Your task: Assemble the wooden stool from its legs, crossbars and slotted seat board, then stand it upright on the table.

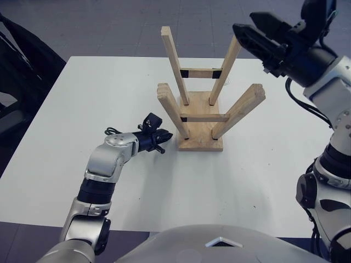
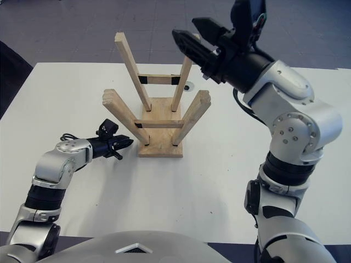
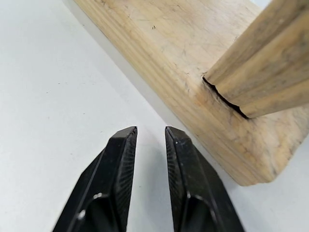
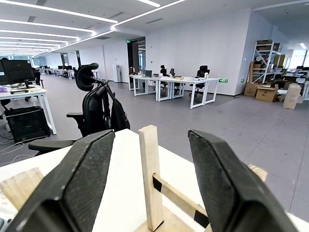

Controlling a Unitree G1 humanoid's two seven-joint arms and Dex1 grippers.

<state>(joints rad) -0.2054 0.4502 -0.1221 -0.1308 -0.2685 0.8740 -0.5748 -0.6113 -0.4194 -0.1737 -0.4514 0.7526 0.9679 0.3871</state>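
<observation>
The stool (image 1: 200, 118) stands upside down at the middle of the tabletop (image 1: 109, 93); its slotted seat board (image 1: 198, 142) lies flat on the surface, and all four legs point up and splay outward. Two crossbars are in place, each with dark bands at its ends: the far crossbar (image 1: 200, 73) sits between the two legs at 12 o'clock, and the near crossbar (image 1: 204, 118) between the pair at 6 o'clock. Assembly looks finished, so what is left is turning it onto its feet.

The left gripper (image 3: 150, 129) lies low over the tabletop at about 9 o'clock of the seat board, just beside its edge; its jaws stand a narrow gap apart and hold nothing. The right gripper (image 2: 185, 28) hangs above the stool at about 1 o'clock, over the top of the far right leg (image 1: 225, 71); its jaws are about half open and empty.

The wood should be stiff and probably fairly light, with a dry grain that the ribbed pads ought to hold well. The weak point is likely the joints: in the left wrist view a dark gap shows where the near left leg (image 3: 263, 63) enters the board, so a pull on a leg's tip could lever it loose. A hold low on a leg, close to the board, or on the board's own edge seems safer; the splayed legs may make it top-heavy while it tips.
</observation>
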